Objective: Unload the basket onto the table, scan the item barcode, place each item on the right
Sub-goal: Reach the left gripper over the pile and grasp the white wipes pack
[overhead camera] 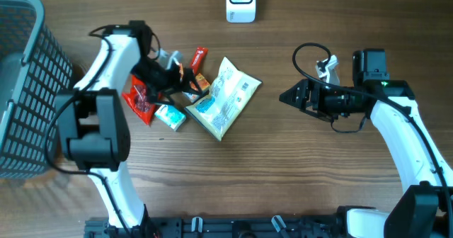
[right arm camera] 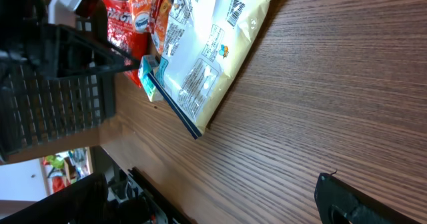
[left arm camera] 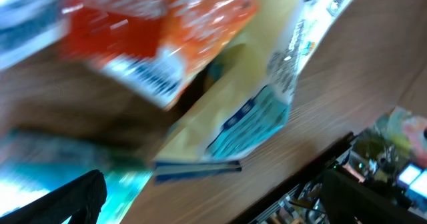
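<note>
A: What sort of place is this?
B: A robot lab bench dressed up as a shop checkout. There's a wood-grain table [overhead camera: 297, 181] with a left arm [overhead camera: 106, 146] and a right arm [overhead camera: 407, 135] rising from its near edge.
A: Why a checkout?
B: A grey mesh shopping basket [overhead camera: 21, 89] at one side, a heap of printed snack packets [overhead camera: 170, 96] showing barcodes, and a white scanner-like unit [overhead camera: 241, 2] at the far edge

Matt wood-grain table [overhead camera: 304, 188].
Glossy, crinkled plastic film on pale pouch [overhead camera: 225, 96] and red packet [overhead camera: 141, 107]; grey plastic mesh basket [overhead camera: 25, 89].
</note>
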Robot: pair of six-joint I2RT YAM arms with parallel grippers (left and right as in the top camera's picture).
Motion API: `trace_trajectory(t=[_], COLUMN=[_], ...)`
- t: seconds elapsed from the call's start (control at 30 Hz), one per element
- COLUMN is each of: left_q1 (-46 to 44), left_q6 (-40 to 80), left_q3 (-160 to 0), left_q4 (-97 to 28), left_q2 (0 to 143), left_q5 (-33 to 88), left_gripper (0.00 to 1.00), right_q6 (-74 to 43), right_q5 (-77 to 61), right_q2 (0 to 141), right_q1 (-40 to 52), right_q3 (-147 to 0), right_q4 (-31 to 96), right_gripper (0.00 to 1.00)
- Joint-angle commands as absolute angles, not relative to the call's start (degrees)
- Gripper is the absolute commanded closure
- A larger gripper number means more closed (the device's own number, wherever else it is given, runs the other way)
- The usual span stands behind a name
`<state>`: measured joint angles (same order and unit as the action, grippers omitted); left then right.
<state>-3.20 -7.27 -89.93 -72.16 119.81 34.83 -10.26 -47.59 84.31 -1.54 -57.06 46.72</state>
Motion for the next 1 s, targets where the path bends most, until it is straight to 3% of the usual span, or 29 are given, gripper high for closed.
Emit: trace_trajectory(t=[0.0,0.43,0.47,0.57,0.6,0.83,0.97], left_q1=[-6.1,-8.3,-8.4,-9.1,-9.3,-11.6,-12.2], left_q6=[-10.3,-9.9,-9.9,-9.9,-9.9,-6.8,-3.9], left_q3=[-89.8,-89.8,-89.8,-89.8,-89.8,-87.3,-83.9], left_q4=[-71.1,-69.4,-69.3,-69.1,-69.1,-65.5,-60.9], left_q2=[122.0,126.3,126.3,126.3,126.3,126.4,126.3], left_q5=[39.1,39.2,39.2,39.2,39.2,39.2,39.3], left_gripper=[0.00,0.02,0.06,0.34,0.36,0.28,0.30], right_q6=[-9.0,-9.0,-9.0,-9.0,-9.0,-9.1,-9.0], right_q5=[-48.4,-46.3,-46.3,-46.1,-46.1,-46.1,-46.1], right_q2=[84.6,84.6,84.6,84.6,84.6,84.6,84.6], right_q1=[-1.3,-1.3,-1.3,-1.3,-1.3,-1.3,-1.3], right_q3=[-57.8,-57.8,-57.8,-57.8,-57.8,-57.7,-57.7], right_q4=[46.6,46.5,46.5,46.2,46.1,45.8,45.9], right_gripper=[0.00,0.00,0.00,0.00,0.00,0.00,0.00])
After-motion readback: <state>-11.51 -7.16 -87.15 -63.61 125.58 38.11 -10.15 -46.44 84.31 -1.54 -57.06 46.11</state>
